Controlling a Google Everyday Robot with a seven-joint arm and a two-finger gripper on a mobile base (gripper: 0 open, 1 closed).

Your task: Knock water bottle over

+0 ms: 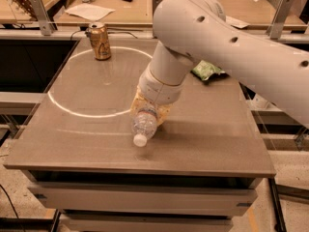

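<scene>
The water bottle (145,124) is a clear ribbed plastic bottle with a white cap. It lies tilted near the middle of the table, cap pointing toward the front edge and slightly down, just above the tabletop. My gripper (150,109) sits at the end of the large white arm. Its tan fingers (136,104) are opening around the bottle's body. The wrist hides the bottle's base and label.
A gold-brown drink can (100,41) stands upright at the back left, on a white circle (72,111) marked on the brown table (212,139). A green snack bag (206,70) lies at the back right, behind the arm. Desks with papers stand beyond.
</scene>
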